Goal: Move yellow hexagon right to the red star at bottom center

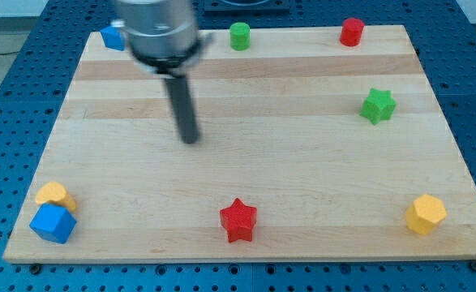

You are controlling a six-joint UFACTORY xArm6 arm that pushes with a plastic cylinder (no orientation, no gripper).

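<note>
The yellow hexagon (426,214) lies at the view's bottom right corner of the wooden board. The red star (238,220) lies at the bottom centre, far to the hexagon's left. My tip (190,139) is on the board left of centre, well above and left of the red star and far from the yellow hexagon. It touches no block.
A green star (378,105) is at the right. A red cylinder (351,32) and a green cylinder (239,36) sit at the top edge. A blue block (112,37) is at the top left. A yellow block (55,195) and a blue block (53,223) are at the bottom left.
</note>
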